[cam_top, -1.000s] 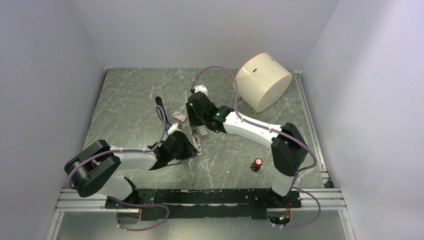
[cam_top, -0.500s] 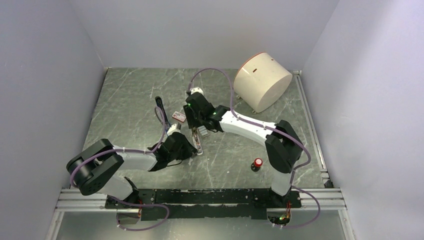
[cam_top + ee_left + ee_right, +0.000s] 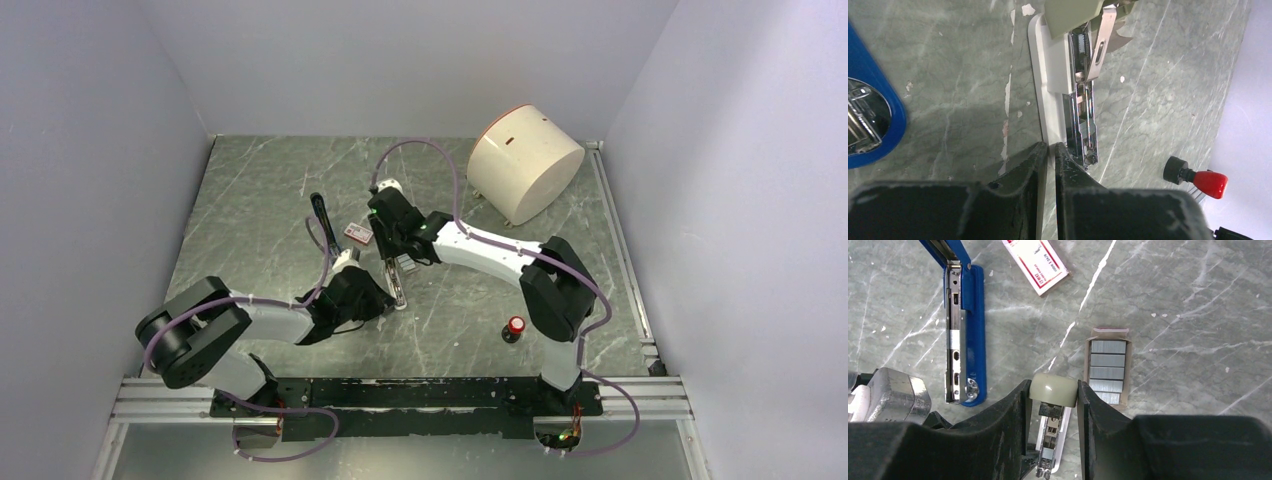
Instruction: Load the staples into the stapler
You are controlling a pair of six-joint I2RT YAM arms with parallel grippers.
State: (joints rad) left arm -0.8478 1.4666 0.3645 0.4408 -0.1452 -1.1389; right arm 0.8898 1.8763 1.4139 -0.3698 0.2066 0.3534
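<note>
From where I stand, the right claw [image 3: 1053, 392] is closed about halfway, its jaws pressed on either side of the rounded end of a beige bar [image 3: 1053, 386]. The left claw [image 3: 1049, 150] is nearly shut, nipping the thin edge of the white base plate [image 3: 1037, 75] under that same bar. Both claws have hold of the beige-and-white stapler the job needs. The staples [image 3: 1107, 371] lie just to the right of the right claw's fingers, grey ribbed strips in an open card tray. Their red-and-white box [image 3: 1036, 262] lies farther ahead and slightly left. The blue stapler [image 3: 977, 335] lies to the claw's left, hinged open with its silver channel facing up. I'd judge the strips to be light, slick and brittle, likely to snap where they are glued if bent. They should be pinched gently across the width, on the flat flanks. The stapler looks stiff but light and apt to skid on the smooth table. It should be held by the beige top and white base while a strip is slid in. The right arm stretches far forward and across to its left, with the wrist turned down over the work. The left arm is folded low, its forearm close to the table and its fingers pointing to the right. A red-capped knob [image 3: 1198, 177] sits off to the left claw's right.
</note>
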